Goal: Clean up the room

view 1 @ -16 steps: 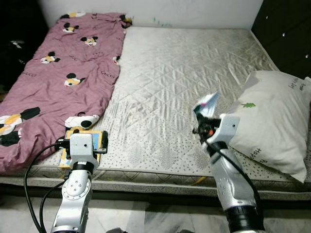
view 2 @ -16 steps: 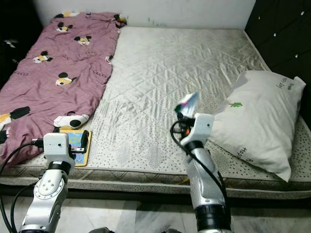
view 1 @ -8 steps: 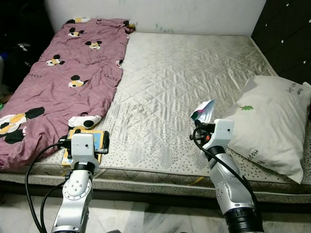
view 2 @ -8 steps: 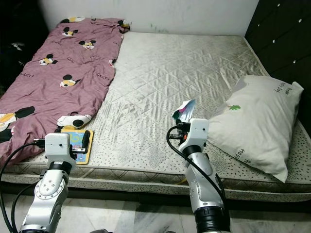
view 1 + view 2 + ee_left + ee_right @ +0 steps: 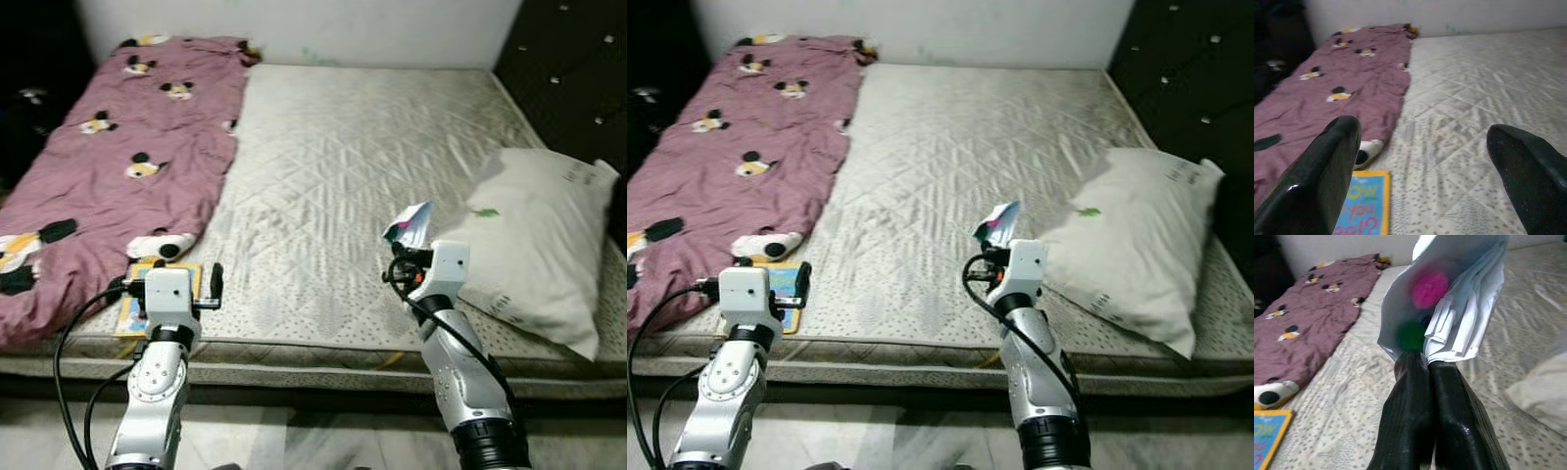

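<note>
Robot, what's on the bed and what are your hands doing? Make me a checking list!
Surface: bare quilted mattress, wrinkled.
Job's things: crumpled white wrapper with pink and green print, pinched in the right gripper above the mattress.
Clutter: colourful book at the mattress's near edge, beside the purple cartoon blanket; white pillow on the right side.
Grippers: left gripper open, held above the book's corner; right shut on the wrapper.
Cables: black cable looping off the left arm.
Surroundings: white wall; dark headboard on the right.

2 head cams overlook mattress; wrist cams prob. closer.
</note>
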`<state>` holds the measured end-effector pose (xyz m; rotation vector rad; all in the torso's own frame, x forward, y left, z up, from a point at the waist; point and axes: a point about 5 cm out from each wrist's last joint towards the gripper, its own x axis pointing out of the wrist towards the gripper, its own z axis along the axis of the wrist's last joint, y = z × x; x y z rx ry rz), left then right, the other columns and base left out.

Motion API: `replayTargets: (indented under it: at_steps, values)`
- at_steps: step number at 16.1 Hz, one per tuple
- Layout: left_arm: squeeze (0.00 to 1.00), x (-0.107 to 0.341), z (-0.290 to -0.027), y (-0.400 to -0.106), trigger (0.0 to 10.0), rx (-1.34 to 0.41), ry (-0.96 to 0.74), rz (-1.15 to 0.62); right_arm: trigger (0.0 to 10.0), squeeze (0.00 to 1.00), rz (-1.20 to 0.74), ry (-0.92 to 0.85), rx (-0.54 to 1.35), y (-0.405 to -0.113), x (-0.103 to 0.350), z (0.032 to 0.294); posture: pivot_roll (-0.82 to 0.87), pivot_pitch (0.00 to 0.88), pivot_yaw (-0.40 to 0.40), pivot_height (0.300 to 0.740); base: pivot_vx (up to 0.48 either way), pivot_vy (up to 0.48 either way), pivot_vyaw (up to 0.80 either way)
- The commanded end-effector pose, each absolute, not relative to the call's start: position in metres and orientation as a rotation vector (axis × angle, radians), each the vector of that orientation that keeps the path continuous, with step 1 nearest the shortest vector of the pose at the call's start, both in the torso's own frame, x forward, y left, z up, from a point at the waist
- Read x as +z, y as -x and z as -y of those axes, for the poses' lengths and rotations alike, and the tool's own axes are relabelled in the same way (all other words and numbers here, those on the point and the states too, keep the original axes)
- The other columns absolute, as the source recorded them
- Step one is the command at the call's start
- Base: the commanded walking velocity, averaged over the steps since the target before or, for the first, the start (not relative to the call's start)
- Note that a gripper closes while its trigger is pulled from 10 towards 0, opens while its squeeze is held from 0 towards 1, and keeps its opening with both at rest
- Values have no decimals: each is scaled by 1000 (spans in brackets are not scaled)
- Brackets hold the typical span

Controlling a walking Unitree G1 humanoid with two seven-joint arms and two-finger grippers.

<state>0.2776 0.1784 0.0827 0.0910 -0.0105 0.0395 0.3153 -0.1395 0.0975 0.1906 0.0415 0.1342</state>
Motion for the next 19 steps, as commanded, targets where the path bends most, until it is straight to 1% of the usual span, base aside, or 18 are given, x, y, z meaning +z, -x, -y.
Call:
replayTargets:
  at_steps: [1, 5, 15, 19]
  values:
    - [0, 83, -178, -276, 10000, 24, -87, 11, 10000, 0, -46, -200, 141, -317, 97, 138, 8, 102, -32, 740, 0, 0, 0]
    - [0, 84, -176, -276, 10000, 7, -91, 17, 10000, 0, -49, -199, 140, -316, 96, 139, 8, 102, -32, 740, 0, 0, 0]
    - [0, 85, -174, -277, 10000, -8, -83, 19, 10000, 0, -52, -191, 146, -317, 96, 138, 7, 105, -33, 740, 266, 0, 0]
    - [0, 85, -170, -277, 10000, -19, -76, 20, 10000, 0, -51, -185, 149, -317, 96, 139, 7, 105, -33, 740, 277, 0, 0]
